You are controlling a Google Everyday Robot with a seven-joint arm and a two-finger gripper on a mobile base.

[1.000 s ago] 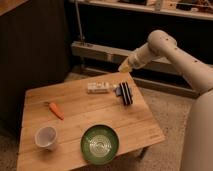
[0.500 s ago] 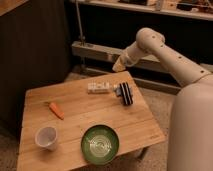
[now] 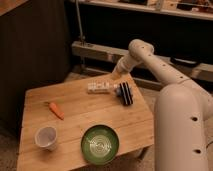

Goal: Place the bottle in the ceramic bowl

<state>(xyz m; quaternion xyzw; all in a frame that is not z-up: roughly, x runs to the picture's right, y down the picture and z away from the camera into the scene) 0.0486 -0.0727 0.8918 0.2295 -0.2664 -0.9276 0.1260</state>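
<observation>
Pincer (image 3: 117, 76) over table (image 3: 80, 107) far edge, detail unclear; robot body (image 3: 182, 125) cropped right.

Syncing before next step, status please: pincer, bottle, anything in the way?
Pincer near far edge of wooden table, up-right of bottle. Bottle lying flat, not in green ceramic bowl. Black ridged object right beside bottle, close to pincer.

The small whitish translucent bottle (image 3: 98, 88) lies behind the round green ceramic bowl (image 3: 100, 144); the gripper (image 3: 116, 76) hangs farther behind, rightward.
</observation>
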